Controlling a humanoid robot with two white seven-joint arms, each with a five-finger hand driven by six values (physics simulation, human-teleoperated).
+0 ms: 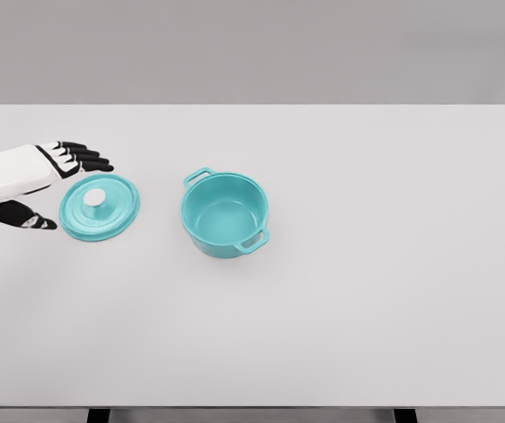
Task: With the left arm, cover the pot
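One pot, one lid, one desk, one hand of mine.

I count a single teal pot [225, 214] with two loop handles, a single teal lid [99, 207] bearing one pale knob, and one white desk [367, 291] under both. Only one of my hands [25, 181] shows, its dark fingers [85, 157] spread.

Only the left hand [32, 181] shows, entering from the picture's left edge; its back and palm are cased in a smooth white shell with softly rounded edges; the fingers [83, 157] are black, slim and jointed, with small white segments at the knuckles where they meet the shell; the thumb [21, 215] is likewise black with a pale patch near its tip; no cables, screws or markings can be made out.
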